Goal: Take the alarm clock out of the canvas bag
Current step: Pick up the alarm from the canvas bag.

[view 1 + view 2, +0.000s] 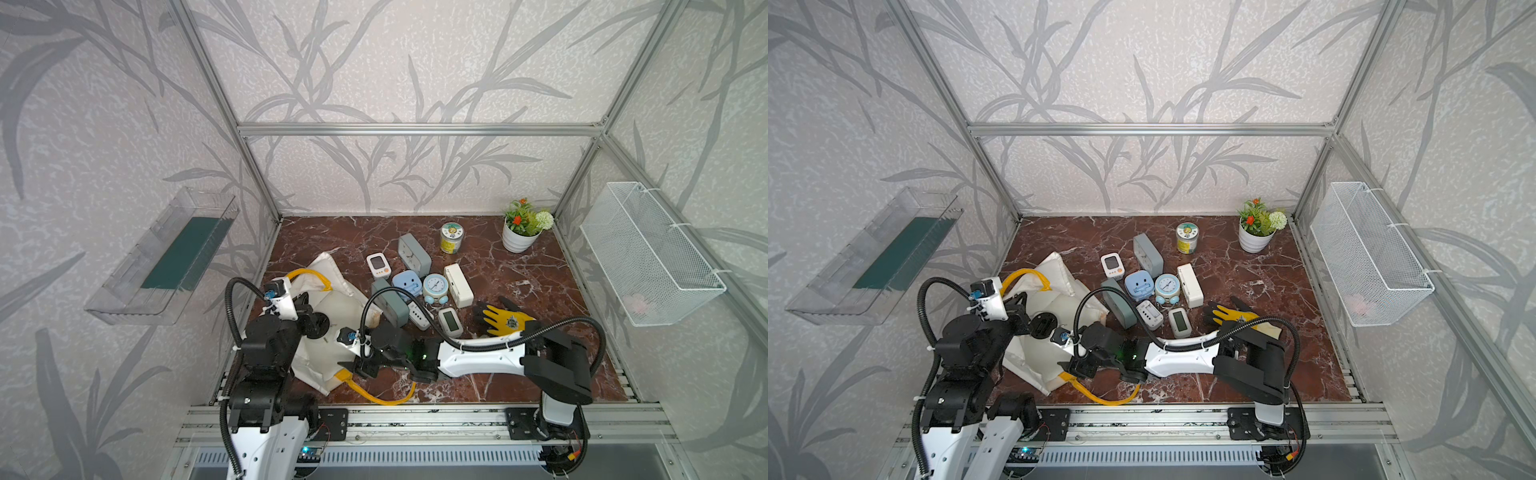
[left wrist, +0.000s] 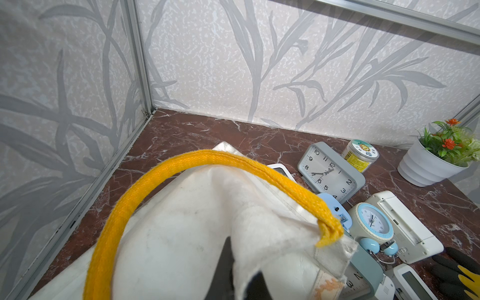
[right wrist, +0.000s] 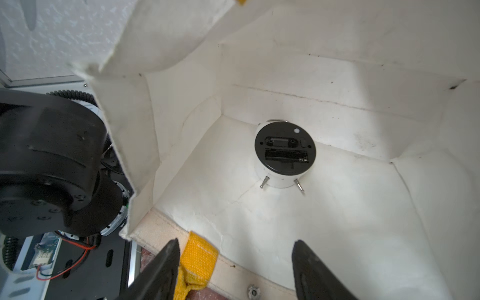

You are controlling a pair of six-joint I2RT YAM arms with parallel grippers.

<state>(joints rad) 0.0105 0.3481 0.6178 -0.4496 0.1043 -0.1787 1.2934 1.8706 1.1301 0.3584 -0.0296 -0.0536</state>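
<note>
Step in hand: reaching into the canvas bag (image 1: 349, 309), which lies on its side at the near left of the marble table (image 1: 540, 266).

The left gripper (image 2: 240, 275) is clamped on the bag's rim fabric and lifts the mouth open. The right gripper (image 3: 235, 270) sits at the mouth, jaws apart and empty, with one finger just beside the root of a yellow handle (image 3: 198, 259).

The alarm clock (image 3: 284, 152) is deep inside the bag. Its black back faces the wrist camera and its two metal legs are on the side nearer the mouth.

Doing it well, my judgement:
- Hold the rim high so the fabric does not sag onto the arm.
- Go in straight, clear of the strap.
- Set the jaws across the round white body, not the thin legs.
- Close only once the fingers straddle it, since loose canvas could bunch under a pad.

Counts:
- alarm clock in the bag: one
- table clocks (image 1: 435, 286): probably eight, as the cable crosses some of them
- yellow handles: two
- jar (image 1: 450, 237): one
- potted plant (image 1: 523, 232): one
- glove (image 1: 505, 318): one
- wire basket (image 1: 648, 253): one
- clear wall tray (image 1: 166, 257): one
</note>
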